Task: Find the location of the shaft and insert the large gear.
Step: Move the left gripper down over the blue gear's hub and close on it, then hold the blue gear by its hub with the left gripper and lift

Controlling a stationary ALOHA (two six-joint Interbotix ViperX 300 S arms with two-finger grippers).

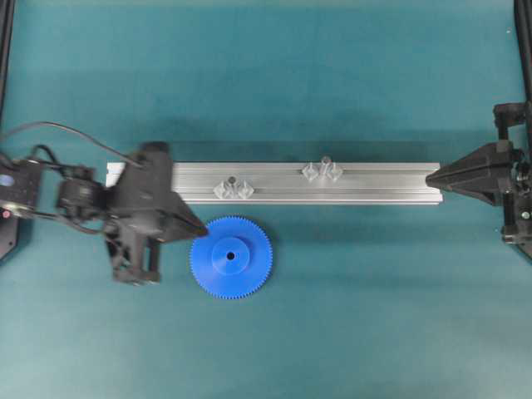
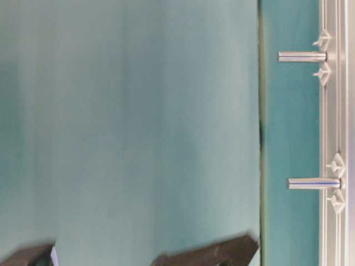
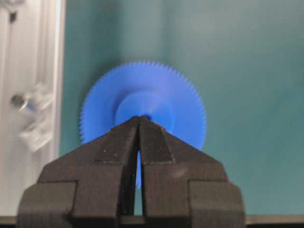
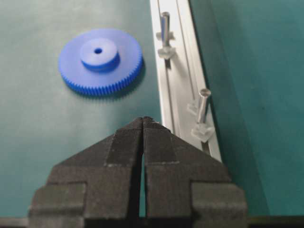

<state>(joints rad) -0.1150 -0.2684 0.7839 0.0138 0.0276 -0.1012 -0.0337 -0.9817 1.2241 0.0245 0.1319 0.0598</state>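
Teal desk [image 1: 349,316] carries a long aluminium rail [image 1: 382,183] lying crosswise, with two clear brackets seated on it, each holding an upright grey pin. Just beside the rail's near edge, flat on the desk, sits the large gear [image 1: 231,258], bright blue, hub up. The left pincer [image 1: 199,226] hovers at the gear's rim, tips pressed together and gripping nothing; the right pincer [image 1: 431,178], likewise closed and empty, points at the rail's far end. The shaft [image 1: 233,181] stands nearest the gear; the second pin [image 1: 325,161] stands further along.
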